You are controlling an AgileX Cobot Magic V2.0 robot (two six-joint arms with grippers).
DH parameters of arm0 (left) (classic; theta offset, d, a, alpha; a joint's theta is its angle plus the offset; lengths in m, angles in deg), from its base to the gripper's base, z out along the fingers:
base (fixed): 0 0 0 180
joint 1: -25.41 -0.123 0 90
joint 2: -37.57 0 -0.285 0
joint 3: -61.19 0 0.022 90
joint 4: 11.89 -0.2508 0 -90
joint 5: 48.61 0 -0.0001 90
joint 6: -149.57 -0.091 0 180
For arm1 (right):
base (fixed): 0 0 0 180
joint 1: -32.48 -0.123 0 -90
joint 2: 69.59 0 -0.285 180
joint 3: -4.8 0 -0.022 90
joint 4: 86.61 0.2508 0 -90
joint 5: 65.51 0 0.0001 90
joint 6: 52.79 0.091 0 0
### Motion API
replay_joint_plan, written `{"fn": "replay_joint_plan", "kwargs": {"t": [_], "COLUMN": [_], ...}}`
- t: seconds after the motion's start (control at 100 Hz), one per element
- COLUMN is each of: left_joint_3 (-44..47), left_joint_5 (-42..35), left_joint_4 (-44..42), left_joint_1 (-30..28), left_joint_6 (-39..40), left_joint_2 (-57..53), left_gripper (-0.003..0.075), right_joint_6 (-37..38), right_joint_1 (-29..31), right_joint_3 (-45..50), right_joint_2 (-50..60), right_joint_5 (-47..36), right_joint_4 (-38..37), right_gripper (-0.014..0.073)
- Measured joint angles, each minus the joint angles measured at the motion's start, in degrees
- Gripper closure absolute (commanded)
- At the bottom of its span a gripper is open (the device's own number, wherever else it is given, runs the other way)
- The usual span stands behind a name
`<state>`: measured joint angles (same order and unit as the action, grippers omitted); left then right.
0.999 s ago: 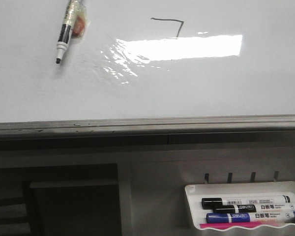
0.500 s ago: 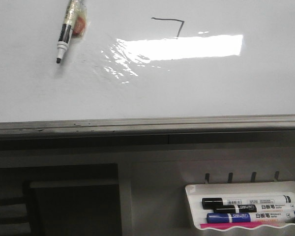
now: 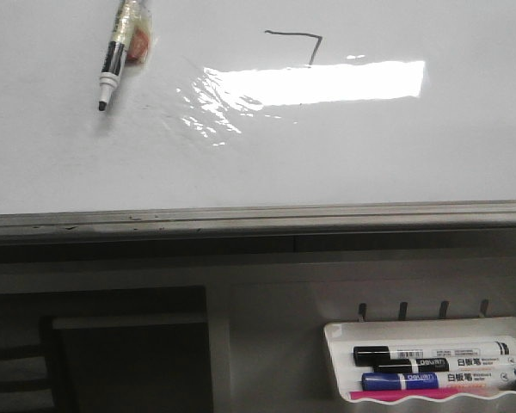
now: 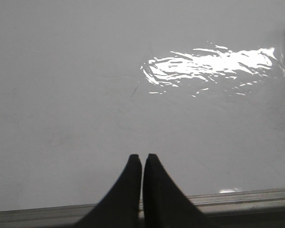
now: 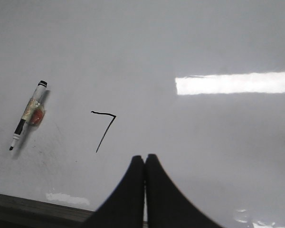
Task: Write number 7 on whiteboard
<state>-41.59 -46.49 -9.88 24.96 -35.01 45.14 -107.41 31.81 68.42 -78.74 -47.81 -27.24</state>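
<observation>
Front view: whiteboard (image 3: 344, 155) fills the upper frame, glare band across its middle, grey rail along its lower edge. Marker tray (image 3: 430, 331) sits below at right, holding capped markers (image 3: 430, 354). Uncapped marker (image 3: 116, 53) lies against the board at upper left, tip down. Number 7 (image 3: 297, 45) sits right of it, downstroke running into the glare. Right wrist view: right hand (image 5: 145, 164) has fingers pressed together, holding nothing, apart from the number 7 (image 5: 104, 129). Left hand (image 4: 142, 164) likewise pressed together, empty, near the rail.
</observation>
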Motion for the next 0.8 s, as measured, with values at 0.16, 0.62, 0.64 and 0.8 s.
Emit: {"fn": "replay_joint_plan", "kwargs": {"t": [0.16, 0.62, 0.64, 0.8], "left_joint_3": [0.0, 0.0, 0.0, 0.0], "left_joint_5": [0.0, 0.0, 0.0, 0.0], "left_joint_4": [0.0, 0.0, 0.0, 0.0], "left_joint_1": [0.0, 0.0, 0.0, 0.0], "left_joint_6": [0.0, 0.0, 0.0, 0.0], "left_joint_2": [0.0, 0.0, 0.0, 0.0], "left_gripper": [0.0741, 0.0741, 0.0741, 0.0741], "right_joint_6": [-0.13, 43.37, 44.73, 48.28], "right_joint_1": [0.0, 1.32, 1.32, 1.32], "right_joint_3": [0.0, 6.0, 6.94, 13.37], "right_joint_2": [0.0, -0.71, -0.71, -0.17], "right_joint_5": [0.0, -12.27, -12.94, -15.37], "right_joint_4": [0.0, -54.6, -56.11, -61.7], "right_gripper": [0.0657, 0.0657, 0.0657, 0.0657]}}
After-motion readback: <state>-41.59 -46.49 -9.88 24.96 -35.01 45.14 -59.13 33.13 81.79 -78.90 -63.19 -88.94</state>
